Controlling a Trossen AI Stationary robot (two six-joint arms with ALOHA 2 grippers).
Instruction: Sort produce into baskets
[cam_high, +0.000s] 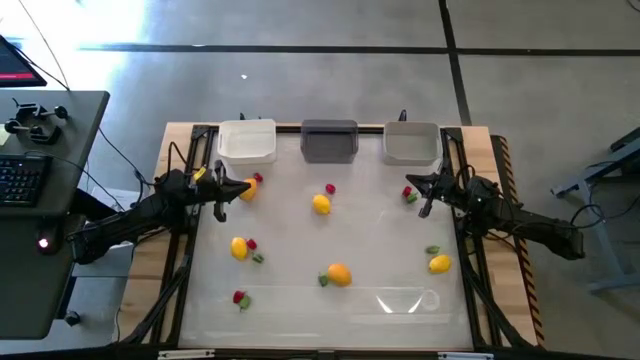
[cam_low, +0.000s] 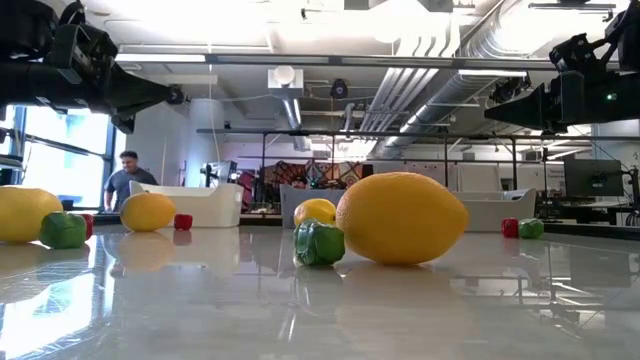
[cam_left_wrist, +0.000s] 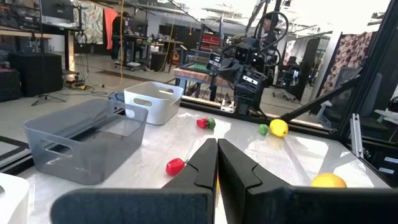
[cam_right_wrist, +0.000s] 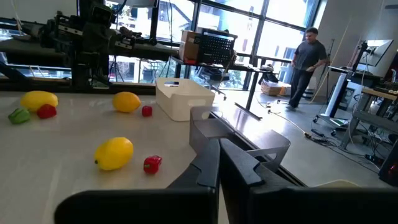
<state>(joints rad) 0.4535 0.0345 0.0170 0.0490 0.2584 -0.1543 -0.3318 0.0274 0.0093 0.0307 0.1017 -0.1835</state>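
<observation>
The produce lies scattered on the white table: yellow and orange fruits (cam_high: 321, 204) (cam_high: 339, 274) (cam_high: 238, 248) (cam_high: 439, 264), red bits (cam_high: 330, 188) (cam_high: 239, 297) and green bits (cam_high: 432, 250). The white basket (cam_high: 247, 141), the dark grey basket (cam_high: 329, 140) and the light grey basket (cam_high: 411, 143) stand in a row at the far edge. My left gripper (cam_high: 225, 187) hovers shut and empty beside an orange fruit (cam_high: 247, 190) at the far left; its fingers (cam_left_wrist: 208, 171) are closed together. My right gripper (cam_high: 428, 190) hovers shut and empty beside a red and green pair (cam_high: 410, 195) at the far right; its fingers (cam_right_wrist: 208, 165) are closed too.
Both arms hang above the table in the low view, the left arm (cam_low: 90, 70) and the right arm (cam_low: 570, 90). A desk with a keyboard (cam_high: 25, 180) stands left of the table. A person (cam_right_wrist: 308, 62) walks in the room beyond.
</observation>
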